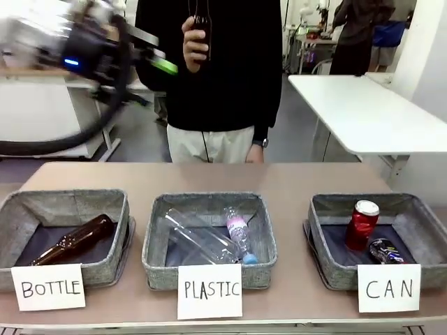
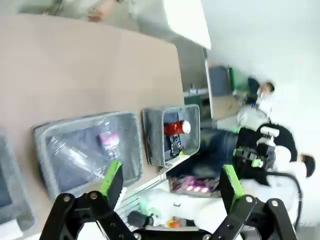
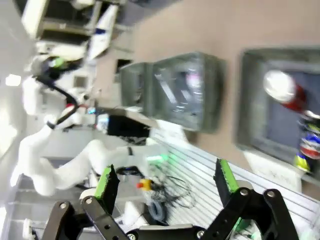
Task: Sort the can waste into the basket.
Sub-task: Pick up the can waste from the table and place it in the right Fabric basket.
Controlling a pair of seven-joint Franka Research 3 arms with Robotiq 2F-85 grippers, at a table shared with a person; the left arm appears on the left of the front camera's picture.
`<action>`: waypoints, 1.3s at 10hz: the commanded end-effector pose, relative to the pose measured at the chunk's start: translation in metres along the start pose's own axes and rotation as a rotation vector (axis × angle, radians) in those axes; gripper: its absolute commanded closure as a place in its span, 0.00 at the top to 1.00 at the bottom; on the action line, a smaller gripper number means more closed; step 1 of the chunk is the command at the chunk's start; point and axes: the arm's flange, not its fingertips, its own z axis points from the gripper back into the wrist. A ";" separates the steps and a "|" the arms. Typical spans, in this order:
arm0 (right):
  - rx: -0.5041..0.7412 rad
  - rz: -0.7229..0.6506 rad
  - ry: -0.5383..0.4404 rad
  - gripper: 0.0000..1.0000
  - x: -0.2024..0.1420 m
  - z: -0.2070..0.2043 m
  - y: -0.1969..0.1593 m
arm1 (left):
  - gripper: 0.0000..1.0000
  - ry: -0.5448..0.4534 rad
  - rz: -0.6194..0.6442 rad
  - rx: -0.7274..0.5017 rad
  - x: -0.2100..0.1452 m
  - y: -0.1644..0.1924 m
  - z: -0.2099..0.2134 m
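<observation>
- The basket [image 1: 328,269] signed "CAN" is the landmark: it sits nearest the robot's edge of the table [image 1: 286,178], rightmost of three. Both pieces of can waste are inside it: the red can [image 1: 362,225] stands upright, the dark blue can [image 1: 384,252] lies just beside it, toward the basket's front.
- Left of that basket, the "PLASTIC" basket [image 1: 157,258] holds clear bottles; farther left, the "BOTTLE" basket [image 1: 117,255] holds a brown one.
- No can is left on the table, so the can sorting looks finished.
- Well to the left of the basket, the left gripper [image 1: 162,65] is raised, jaws apart and empty. The right gripper [image 3: 166,181] also holds nothing, its jaws spread.
- Farthest, the person's hand [image 1: 195,38] holds a dark bottle [image 1: 202,31]; the next move likely is the person's, putting it into the "BOTTLE" basket.
</observation>
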 end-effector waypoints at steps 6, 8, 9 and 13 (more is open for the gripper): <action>0.220 -0.155 0.119 1.00 0.019 -0.093 0.092 | 1.00 -0.294 0.346 -0.467 -0.008 0.142 0.087; 0.220 -0.155 0.119 1.00 0.019 -0.093 0.092 | 1.00 -0.224 0.355 -0.350 -0.012 0.121 0.104; 0.220 -0.155 0.119 1.00 0.019 -0.093 0.092 | 1.00 -0.224 0.355 -0.350 -0.012 0.121 0.104; 0.220 -0.155 0.119 1.00 0.019 -0.093 0.092 | 1.00 -0.224 0.355 -0.350 -0.012 0.121 0.104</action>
